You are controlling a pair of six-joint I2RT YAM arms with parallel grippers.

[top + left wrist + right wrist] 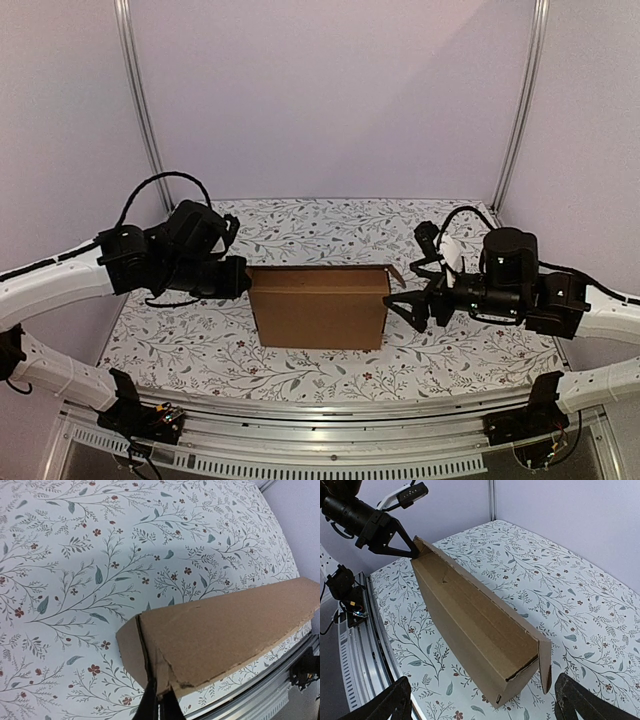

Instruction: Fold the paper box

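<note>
The paper box is a plain brown cardboard box that stands on one long side in the middle of the floral table. My left gripper is at its left end. In the left wrist view the black fingers are shut on the torn corner of the paper box. My right gripper stands open just off the right end. In the right wrist view the paper box runs away from my right gripper, and a small end flap sticks out loose. The left gripper pinches the far end.
A metal rail runs along the table's near edge, with the arm bases at both ends. Purple walls and two upright frame posts close in the back and sides. The floral cloth lies bare behind the box.
</note>
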